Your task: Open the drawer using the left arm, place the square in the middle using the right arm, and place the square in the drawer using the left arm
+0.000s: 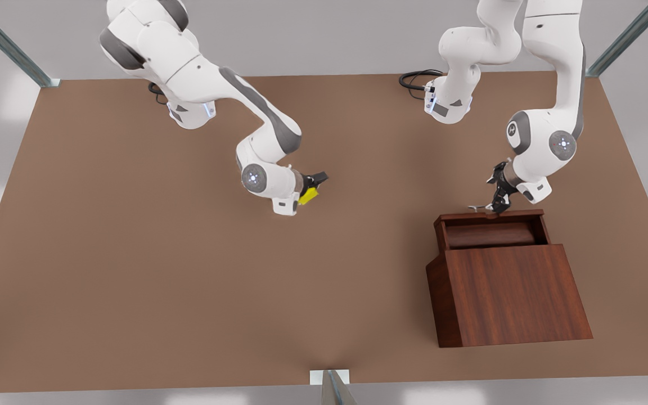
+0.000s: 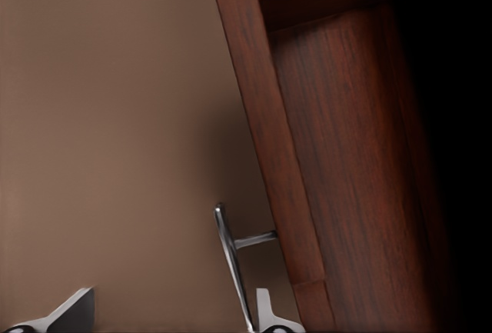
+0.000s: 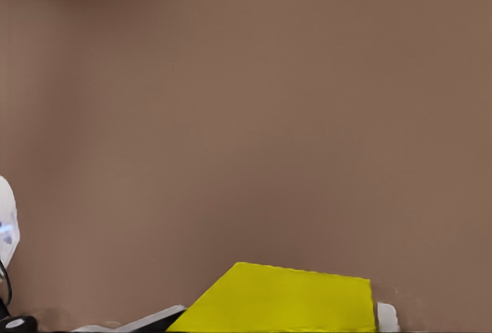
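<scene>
The yellow square (image 1: 308, 195) is held in the right pincer (image 1: 311, 188), low over the bare table (image 1: 133, 253) toward the middle, on the front view's left of the cabinet (image 1: 518, 292). The drawer (image 1: 490, 228) is pulled out on the far side, its silver handle (image 2: 233, 264) lying between the fingers of the left pincer (image 1: 495, 205), spread around the bar. The square is judged due for set-down; the drawer lies well off to the right, nearer the left arm.
</scene>
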